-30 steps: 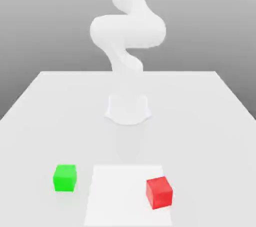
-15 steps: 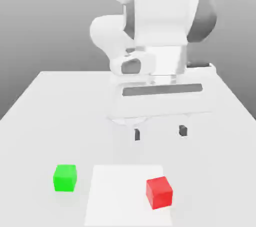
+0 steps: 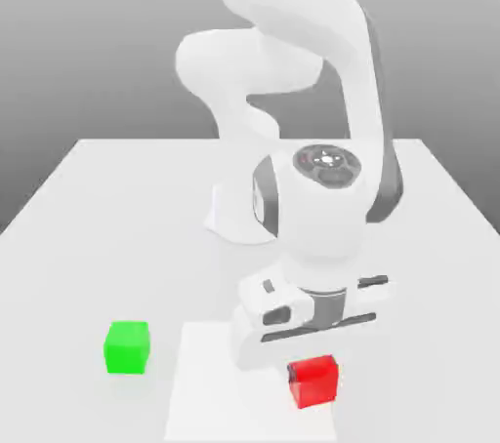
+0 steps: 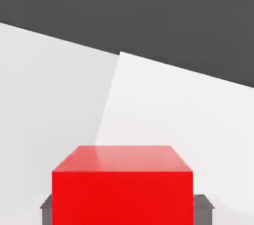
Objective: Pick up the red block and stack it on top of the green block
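Observation:
The red block rests on a paler square patch of the white table, toward the exterior view's right. My gripper has come straight down over it, and the white hand covers the block's top edge. In the hand view the red block sits between two dark fingers, one pressed against each side, so the gripper is shut on it. The green block stands alone on the table toward the exterior view's left, well apart from the hand.
The arm's round white base stands at the middle of the table, behind both blocks. The arm's elbow and wrist lean forward over the patch. The table's front edge lies just past the red block.
The hand has dropped from high above the table down onto the red block. Its fingers, wide apart half a second ago, have closed on the block. The green block has not moved.

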